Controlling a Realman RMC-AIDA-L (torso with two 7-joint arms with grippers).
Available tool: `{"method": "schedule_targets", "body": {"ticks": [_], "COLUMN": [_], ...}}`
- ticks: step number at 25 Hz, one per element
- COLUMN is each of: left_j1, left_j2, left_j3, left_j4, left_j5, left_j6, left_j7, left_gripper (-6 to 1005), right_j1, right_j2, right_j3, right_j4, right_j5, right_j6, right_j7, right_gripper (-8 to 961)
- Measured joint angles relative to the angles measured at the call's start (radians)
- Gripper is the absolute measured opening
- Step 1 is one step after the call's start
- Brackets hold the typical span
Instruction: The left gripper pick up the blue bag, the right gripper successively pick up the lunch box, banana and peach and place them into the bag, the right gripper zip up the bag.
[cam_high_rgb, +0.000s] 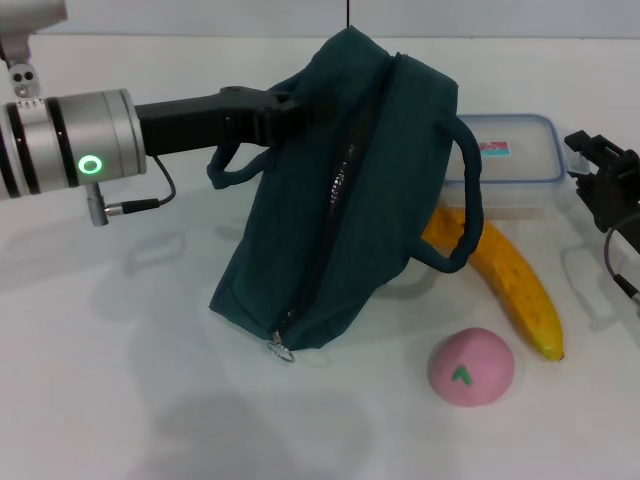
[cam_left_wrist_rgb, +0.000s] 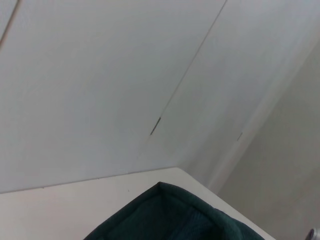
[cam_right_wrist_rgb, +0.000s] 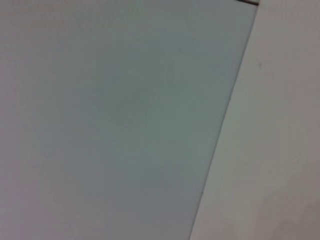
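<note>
Holding the blue bag (cam_high_rgb: 340, 190) by its top edge, the left gripper (cam_high_rgb: 285, 115) is clamped on the fabric, and the bag hangs tilted with its zipper closed. It should lift it upright near the table's far edge and keep it steady. The right gripper (cam_high_rgb: 600, 165) waits at the right edge beside the lunch box (cam_high_rgb: 510, 160); it is partly open.

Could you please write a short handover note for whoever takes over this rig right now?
Left end effector: shut on the blue bag at its upper edge, holding it tilted, lower corner apparently resting on the table.
Right end effector: at the right edge beside the lunch box, holding nothing.
Bag: zipper looks closed, ring pull at the lower corner.
Still on the table: lunch box behind the bag, banana beside it, peach in front.
Done: bag gripped.
Left: load lunch box, banana, peach; zip up.
</note>
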Motion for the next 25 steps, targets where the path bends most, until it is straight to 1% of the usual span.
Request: {"method": "schedule_targets", "body": {"ticks": [5, 12, 25], "left_j1": [-0.007, -0.01, -0.012], "left_j2": [0.0, 0.0, 0.001], "left_j3": [0.02, 0.021, 0.021], "left_j4": [0.0, 0.0, 0.0], "left_j5": [-0.001, -0.001, 0.0], "left_j6": [-0.001, -0.003, -0.008], "left_j7": [0.0, 0.0, 0.004], "left_gripper": [66, 68, 71], "right_j1": [0.004, 0.021, 0.028], "right_j2": [0.0, 0.0, 0.0], "right_j3": [0.022, 0.022, 0.028], "right_j4": [0.008, 0.02, 0.024], "right_j5": [-0.005, -0.007, -0.005], "right_j6": [0.015, 0.007, -0.013], "right_j7": [0.001, 0.001, -0.001], "right_gripper": [360, 358, 347]}}
